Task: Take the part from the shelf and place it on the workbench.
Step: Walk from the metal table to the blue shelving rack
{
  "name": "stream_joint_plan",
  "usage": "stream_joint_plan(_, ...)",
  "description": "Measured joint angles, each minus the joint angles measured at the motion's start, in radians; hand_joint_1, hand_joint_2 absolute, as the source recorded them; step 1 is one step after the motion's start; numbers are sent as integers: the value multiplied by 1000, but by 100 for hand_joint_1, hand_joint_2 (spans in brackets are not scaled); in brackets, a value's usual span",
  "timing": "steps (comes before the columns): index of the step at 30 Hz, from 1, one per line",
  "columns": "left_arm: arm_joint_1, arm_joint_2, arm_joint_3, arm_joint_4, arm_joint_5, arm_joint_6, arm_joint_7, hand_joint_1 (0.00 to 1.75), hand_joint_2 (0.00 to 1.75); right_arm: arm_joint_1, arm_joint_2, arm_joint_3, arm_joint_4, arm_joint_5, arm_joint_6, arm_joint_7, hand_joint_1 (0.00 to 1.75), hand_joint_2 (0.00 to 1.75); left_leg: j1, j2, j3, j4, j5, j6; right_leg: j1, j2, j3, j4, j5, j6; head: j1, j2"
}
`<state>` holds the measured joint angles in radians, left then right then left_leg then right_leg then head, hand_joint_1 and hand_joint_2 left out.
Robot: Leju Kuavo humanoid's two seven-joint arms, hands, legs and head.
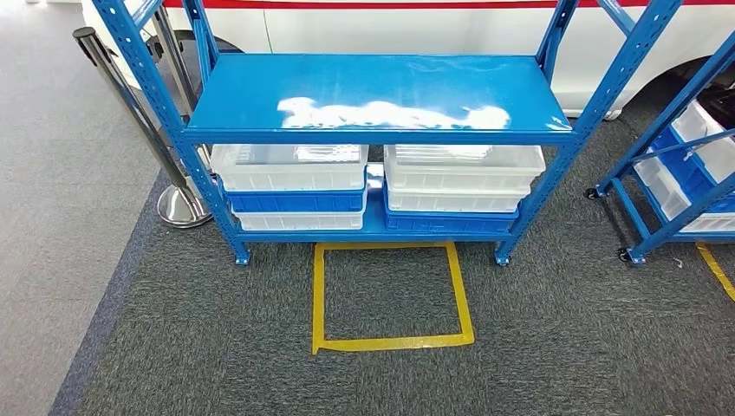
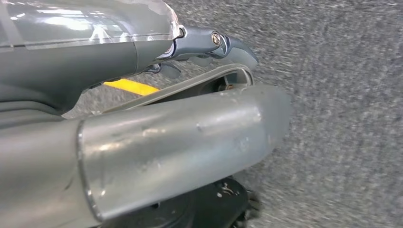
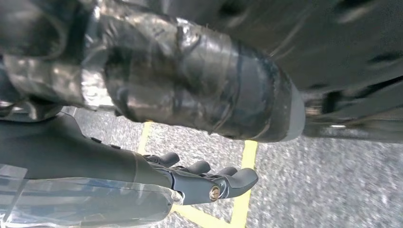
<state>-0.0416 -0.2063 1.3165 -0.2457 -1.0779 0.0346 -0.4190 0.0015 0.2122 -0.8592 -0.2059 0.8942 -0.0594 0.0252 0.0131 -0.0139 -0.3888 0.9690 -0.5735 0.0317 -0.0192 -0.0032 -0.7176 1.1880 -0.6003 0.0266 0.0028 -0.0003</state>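
Both arms hang at the robot's sides, so the shelf [image 1: 379, 95] stands ahead of and above either robot hand. The part cannot be made out; it may lie in the white bins [image 1: 290, 166] on the lower level, under the bare blue top board. The left robot hand [image 2: 209, 45] and the right robot hand [image 3: 209, 183] hold nothing, fingers loosely apart over grey carpet beside the yellow tape square [image 1: 392, 295]. Neither looks nearer. The uprights and top board bound the reach.
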Motion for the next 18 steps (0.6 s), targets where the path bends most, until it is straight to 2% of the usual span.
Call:
stream_joint_plan(1, 1, 0, 0, 0, 1, 0, 1, 0, 0, 6, 0, -1, 0, 1, 0, 0, 0, 0, -1, 0, 21, 2, -21, -4, 1, -1, -2, -50, 80, -4, 0, 0)
stream_joint_plan(2, 1, 0, 0, 0, 2, 0, 2, 0, 0, 9, 0, -2, 0, 1, 0, 0, 0, 0, -2, -1, 38, 1, -39, -10, 3, -1, 0, -83, 148, -10, 0, 0)
stream_joint_plan(3, -1, 0, 0, 0, 2, 1, 2, 0, 0, 9, -1, -3, 0, 2, -1, -1, 0, 0, -3, -1, 54, -3, -55, -18, 6, 0, 4, -101, 200, -18, 0, 0)
stream_joint_plan(4, -5, 0, 0, 0, 2, 1, 3, 0, 0, 6, 0, -3, 0, 2, -1, -1, 0, 0, -4, -1, 67, -3, -60, -26, 10, 1, 11, -104, 217, -26, 0, 0)
stream_joint_plan(5, -10, 0, 0, 0, 2, 2, 3, 0, 0, 2, 0, -4, 0, 2, -1, -1, 0, 0, -3, -1, 66, 11, -50, -33, 12, 3, 22, -103, 202, -36, -1, 0)
stream_joint_plan(7, -19, 0, 0, 0, 2, 2, 3, 0, 0, -1, 0, -4, 0, 3, -2, -1, 0, 0, -2, -1, 57, 48, -21, -40, 13, 6, 36, -110, 190, -47, -1, 0)
stream_joint_plan(9, -22, 0, 0, 0, 2, 2, 3, 0, 0, -2, 0, -4, 0, 3, -2, -2, 0, 0, -2, -1, 46, 67, -9, -42, 12, 7, 41, -112, 188, -49, -1, 0)
stream_joint_plan(10, -23, 0, 0, 0, 2, 2, 3, 0, 0, -2, 0, -5, 0, 3, -1, -2, 0, 0, -1, 0, 24, 104, 6, -43, 10, 6, 48, -117, 184, -52, -1, 0)
stream_joint_plan(11, -24, 0, 0, 0, 1, 3, 3, 0, 0, -3, 0, -6, -1, 3, -1, -2, 0, 0, 0, 1, -18, 165, 17, -46, 9, 5, 64, -125, 175, -56, -1, 0)
stream_joint_plan(13, -20, 0, 0, 0, 0, 4, 5, 0, 0, -2, 0, -10, -1, 5, -1, -1, 0, 0, 2, 5, -155, 287, -60, -54, 7, 8, 131, -145, 133, -65, -1, 0)
stream_joint_plan(14, -16, 0, 0, 0, -1, 5, 6, 0, 0, -2, 1, -11, -1, 5, -1, 0, 0, 0, 2, 6, -207, 301, -116, -56, 7, 11, 166, -151, 110, -66, -1, 0)
stream_joint_plan(15, -12, 0, 0, 0, -1, 6, 7, 0, 0, 0, 1, -12, 0, 5, -1, 2, 0, 0, 1, 6, -241, 276, -155, -54, 8, 14, 197, -153, 87, -64, -1, 0)
stream_joint_plan(16, -9, 0, 0, 0, -2, 8, 8, 0, 0, 0, 1, -14, 0, 5, -1, 3, 0, 0, -1, 6, -251, 231, -121, -47, 8, 16, 217, -153, 71, -62, -1, 0)
stream_joint_plan(18, -5, 0, 0, 0, -3, 13, 10, 0, 0, -2, 2, -16, 0, 5, 0, 6, 0, 0, -8, 3, -264, 135, 41, -31, 11, 19, 248, -149, 41, -55, -1, 0)
